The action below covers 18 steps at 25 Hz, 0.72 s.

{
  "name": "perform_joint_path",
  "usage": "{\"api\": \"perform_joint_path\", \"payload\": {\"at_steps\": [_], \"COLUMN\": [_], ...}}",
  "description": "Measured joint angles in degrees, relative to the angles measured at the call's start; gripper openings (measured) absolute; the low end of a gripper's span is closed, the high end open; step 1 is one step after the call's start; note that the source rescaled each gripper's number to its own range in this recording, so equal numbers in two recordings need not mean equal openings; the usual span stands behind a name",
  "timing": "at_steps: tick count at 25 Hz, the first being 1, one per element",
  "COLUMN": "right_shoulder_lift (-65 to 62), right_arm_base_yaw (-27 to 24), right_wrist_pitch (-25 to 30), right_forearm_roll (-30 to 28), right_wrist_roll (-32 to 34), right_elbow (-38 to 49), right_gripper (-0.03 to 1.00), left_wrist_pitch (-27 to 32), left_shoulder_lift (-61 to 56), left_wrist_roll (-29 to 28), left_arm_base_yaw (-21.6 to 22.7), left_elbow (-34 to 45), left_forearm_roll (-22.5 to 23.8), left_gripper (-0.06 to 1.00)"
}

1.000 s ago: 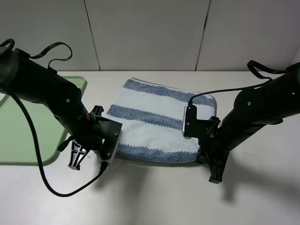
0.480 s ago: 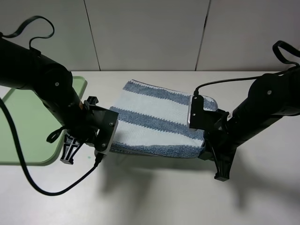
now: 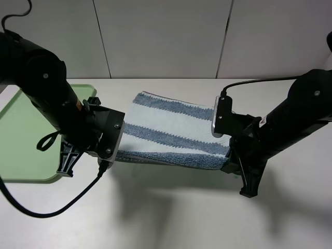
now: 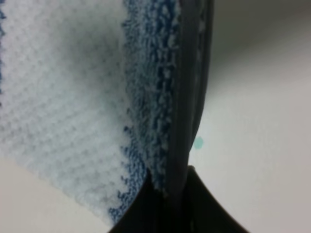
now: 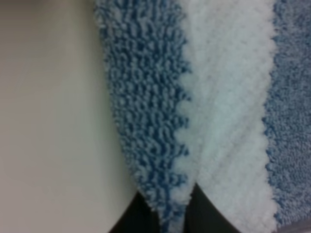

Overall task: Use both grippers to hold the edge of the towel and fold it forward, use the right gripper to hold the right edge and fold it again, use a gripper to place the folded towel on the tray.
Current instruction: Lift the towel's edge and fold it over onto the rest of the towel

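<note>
Left gripper (image 4: 170, 187) clamped on towel edge (image 4: 187, 97), right gripper (image 5: 167, 204) likewise, towel (image 3: 171, 127) hanging between them, outside pale-green tray (image 3: 15, 129)

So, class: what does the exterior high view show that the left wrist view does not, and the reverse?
Only the exterior high view shows the flat pale-green plastic tray and the black right arm. Only the left wrist view shows the grey piped hem pinched in the black jaws of the left gripper. Both show the blue-grey and white striped terry towel.
</note>
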Motion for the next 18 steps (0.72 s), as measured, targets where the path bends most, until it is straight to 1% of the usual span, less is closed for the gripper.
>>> {"api": "perform_joint_path", "payload": {"at_steps": [4,10,18], "right_shoulder_lift": [-2.6,-7.1,-12.4], "right_arm_base_yaw": [0.0,0.0,0.0], "right_wrist_pitch": [1.4,3.3,5.7], "right_forearm_roll": [0.0,-0.1,-0.2], "right_wrist_roll": [1.2,3.1,5.3], "right_elbow": [0.0,0.0,0.0], "right_gripper": [0.00,0.00,0.00], "left_wrist_pitch": [1.5,3.0,5.8], "left_shoulder_lift": [-1.4,-3.1,-7.7], "left_wrist_roll": [-0.5,-2.8,-4.5], "left_arm_base_yaw": [0.0,0.0,-0.4], "left_elbow": [-0.1,-0.1,-0.1], "left_forearm_roll": [0.0,0.0,-0.2], "left_gripper": [0.00,0.00,0.00]}}
